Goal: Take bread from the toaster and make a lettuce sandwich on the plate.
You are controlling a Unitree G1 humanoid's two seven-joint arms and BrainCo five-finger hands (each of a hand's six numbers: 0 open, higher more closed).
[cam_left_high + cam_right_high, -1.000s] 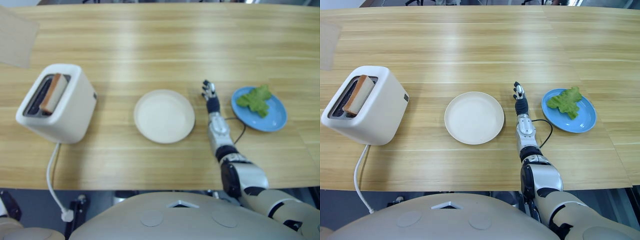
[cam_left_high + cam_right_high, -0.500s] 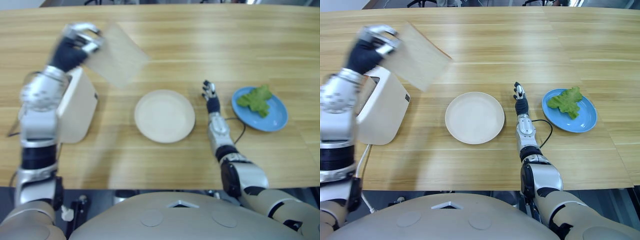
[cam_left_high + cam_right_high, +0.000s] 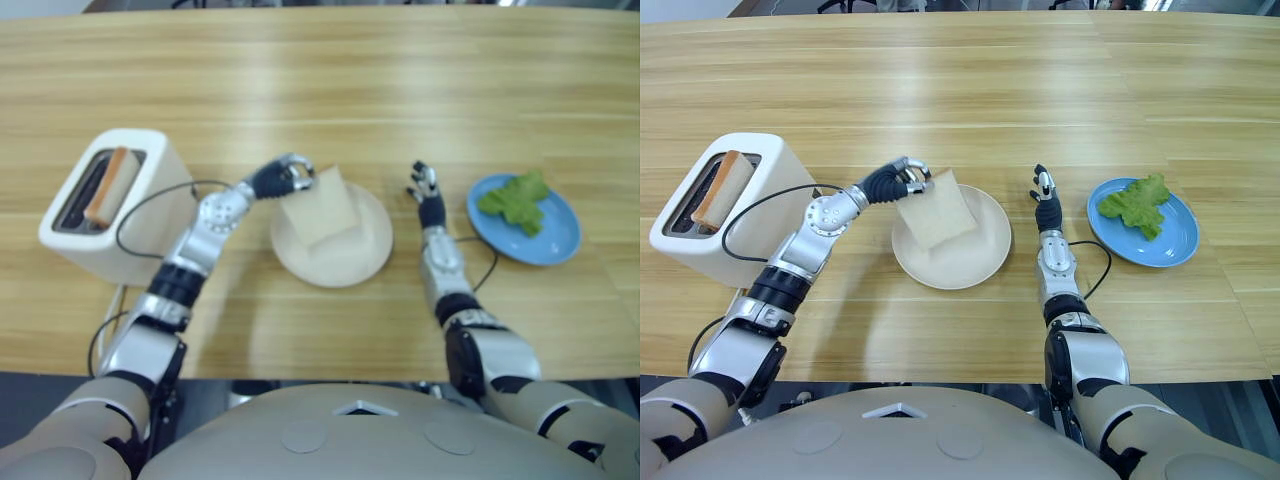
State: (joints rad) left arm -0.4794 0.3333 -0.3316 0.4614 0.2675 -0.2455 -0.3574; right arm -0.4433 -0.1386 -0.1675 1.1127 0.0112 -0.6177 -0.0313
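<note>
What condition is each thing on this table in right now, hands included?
toaster: a second slice stands in its slot.
bread slice: pinched at a corner by left hand, tilted above cream plate.
cream plate: bare apart from that bread over it.
lettuce: lying on blue plate, nothing touching it.
right hand: open, empty, between the two plates.

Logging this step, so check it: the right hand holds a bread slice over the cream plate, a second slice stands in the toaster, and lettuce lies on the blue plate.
Wrong hand: the right eye view shows the left hand holding the bread slice over the cream plate, the right hand open beside it. The second slice in the toaster and lettuce on the blue plate stand.
</note>
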